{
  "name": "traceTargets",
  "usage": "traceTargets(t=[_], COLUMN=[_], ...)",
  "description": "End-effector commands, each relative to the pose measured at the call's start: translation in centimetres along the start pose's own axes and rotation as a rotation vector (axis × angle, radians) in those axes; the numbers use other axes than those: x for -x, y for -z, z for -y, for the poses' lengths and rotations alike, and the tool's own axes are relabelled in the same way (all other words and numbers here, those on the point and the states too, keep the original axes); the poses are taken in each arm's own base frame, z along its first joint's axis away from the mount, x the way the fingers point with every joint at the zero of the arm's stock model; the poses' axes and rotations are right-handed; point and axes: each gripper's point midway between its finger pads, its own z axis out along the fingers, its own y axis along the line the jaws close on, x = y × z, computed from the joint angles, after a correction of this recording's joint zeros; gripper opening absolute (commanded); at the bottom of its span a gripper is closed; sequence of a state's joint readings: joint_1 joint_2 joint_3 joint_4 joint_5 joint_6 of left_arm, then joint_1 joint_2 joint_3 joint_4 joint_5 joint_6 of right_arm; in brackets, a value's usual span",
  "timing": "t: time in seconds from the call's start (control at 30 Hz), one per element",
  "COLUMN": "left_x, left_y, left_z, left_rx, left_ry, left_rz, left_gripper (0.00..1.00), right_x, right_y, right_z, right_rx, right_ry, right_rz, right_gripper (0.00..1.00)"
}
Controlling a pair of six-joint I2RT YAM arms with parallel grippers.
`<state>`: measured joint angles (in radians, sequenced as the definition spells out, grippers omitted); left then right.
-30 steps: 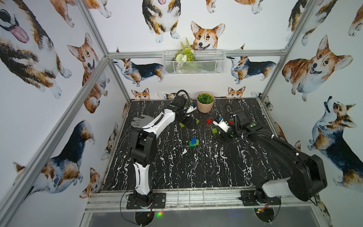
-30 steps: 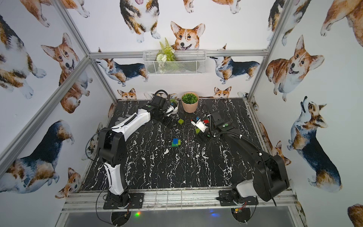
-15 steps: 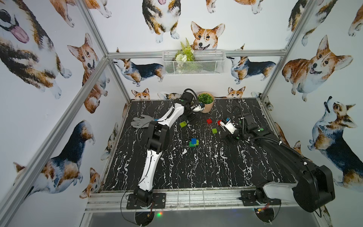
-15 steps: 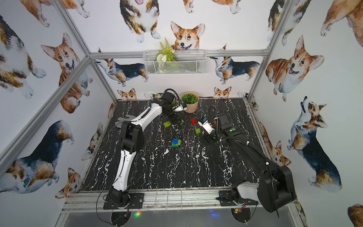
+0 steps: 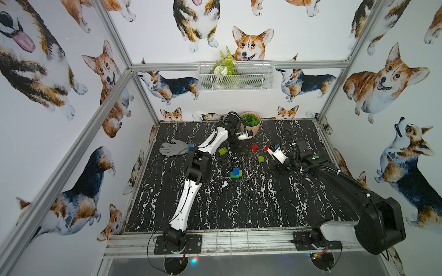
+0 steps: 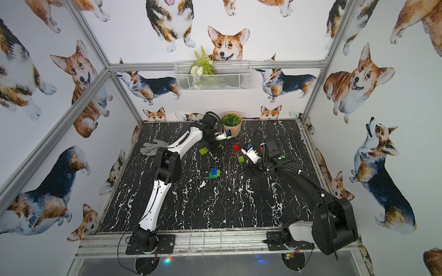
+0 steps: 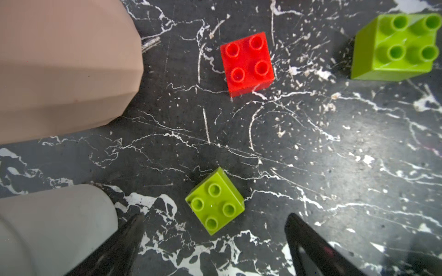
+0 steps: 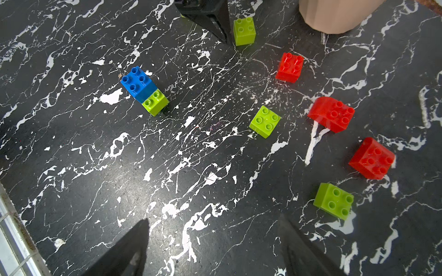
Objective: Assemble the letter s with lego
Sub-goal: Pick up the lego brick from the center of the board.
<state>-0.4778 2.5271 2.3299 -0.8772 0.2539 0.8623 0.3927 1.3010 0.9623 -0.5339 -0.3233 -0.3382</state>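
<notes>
L claw (image 7: 215,216), R claw (image 8: 214,218) wide open, empty; 3 red bricks (image 8: 331,114), 5 lime (image 8: 264,121), 1 blue (image 8: 137,81), 1 dk-green (image 5: 233,177)

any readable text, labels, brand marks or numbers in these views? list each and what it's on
No readable text in any view.
Studs of the red brick and the lime green brick: no lettering can be made out.
Green dot on the right arm: plain, no characters.
Blue tab at the grey glove: too small to read.
</notes>
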Motion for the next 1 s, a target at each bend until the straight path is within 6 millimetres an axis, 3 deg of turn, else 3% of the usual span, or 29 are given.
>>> traceTargets(t=[0.0, 0.97], left_x=[0.0, -0.7], left_y=[-0.3, -2.9], left_z=[0.5, 2.6], left_rx=[-0.034, -0.172], left_ry=[-0.08, 0.005], left_rz=[0.016, 0.032], left_gripper=[0.94, 0.78], right_x=[0.4, 0.0], right_y=[-0.1, -0.5], right_z=[-0.2, -1.0], right_rx=[0.014, 0.066], right_ry=[0.01, -0.013], right_rz=[0.017, 0.009], right_gripper=[0.86, 0.87])
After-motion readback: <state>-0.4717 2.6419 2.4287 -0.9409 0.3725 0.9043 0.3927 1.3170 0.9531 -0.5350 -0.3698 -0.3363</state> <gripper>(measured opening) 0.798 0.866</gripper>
